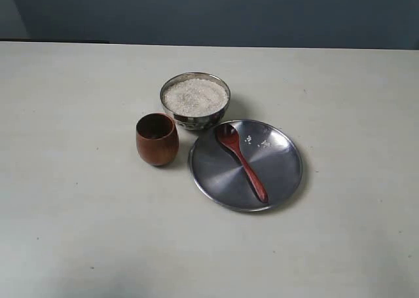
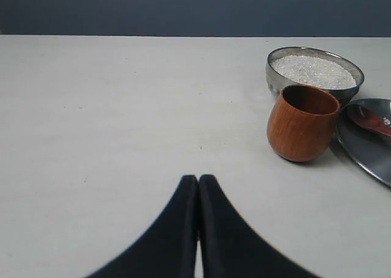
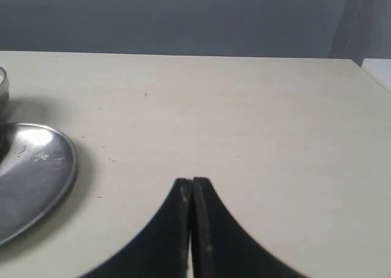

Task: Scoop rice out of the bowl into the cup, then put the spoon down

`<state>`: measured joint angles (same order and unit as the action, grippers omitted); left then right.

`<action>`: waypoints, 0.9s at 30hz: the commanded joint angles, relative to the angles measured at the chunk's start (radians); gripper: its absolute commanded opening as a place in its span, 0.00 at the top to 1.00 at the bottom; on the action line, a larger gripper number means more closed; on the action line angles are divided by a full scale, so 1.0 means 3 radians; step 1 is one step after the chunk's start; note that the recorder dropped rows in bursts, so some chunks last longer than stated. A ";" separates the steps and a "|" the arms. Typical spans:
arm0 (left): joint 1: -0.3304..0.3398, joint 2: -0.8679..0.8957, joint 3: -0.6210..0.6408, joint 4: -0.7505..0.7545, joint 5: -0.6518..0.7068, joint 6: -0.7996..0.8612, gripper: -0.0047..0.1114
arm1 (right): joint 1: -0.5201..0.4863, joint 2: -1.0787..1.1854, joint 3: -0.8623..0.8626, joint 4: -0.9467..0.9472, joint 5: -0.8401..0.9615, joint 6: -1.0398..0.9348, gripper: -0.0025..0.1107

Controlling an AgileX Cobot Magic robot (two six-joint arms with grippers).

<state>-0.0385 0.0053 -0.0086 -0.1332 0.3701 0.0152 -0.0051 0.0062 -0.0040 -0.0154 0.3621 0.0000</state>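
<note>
The spoon point(image 1: 241, 162) is laid inside the plate point(image 1: 278, 170), bowl point(image 1: 195, 119) and cup point(image 1: 157, 141) beside its rim; left gripper point(image 2: 198, 179) and right gripper point(image 3: 192, 181) are pinched together over open table point(image 1: 78, 213).

The right tool point(image 3: 192, 184) is over the pale tabletop point(image 3: 244, 119), its two black fingers point(image 3: 211, 229) pressed together with nothing between them. Well apart from it lies part of a steel plate point(image 3: 64, 168) with a few stray rice grains point(image 3: 41, 156) on it. A dark blue-grey wall point(image 3: 183, 15) rises behind the tabletop's far edge.
</note>
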 commanded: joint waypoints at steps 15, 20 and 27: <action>-0.0009 -0.0018 0.0029 0.0419 -0.0111 -0.0051 0.96 | -0.0019 -0.0021 0.0013 0.0000 -0.0008 0.0000 0.98; -0.0009 -0.0018 0.0029 0.0419 -0.0111 -0.0051 0.96 | -0.0019 -0.0021 0.0013 0.0000 -0.0008 0.0000 0.98; -0.0009 -0.0018 0.0029 0.0444 -0.0119 -0.0051 0.96 | -0.0019 -0.0021 0.0013 0.0000 -0.0008 0.0000 0.98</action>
<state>-0.0385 0.0053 -0.0046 0.0000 0.3532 0.0000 -0.0051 0.0062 -0.0040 -0.0154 0.3621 0.0000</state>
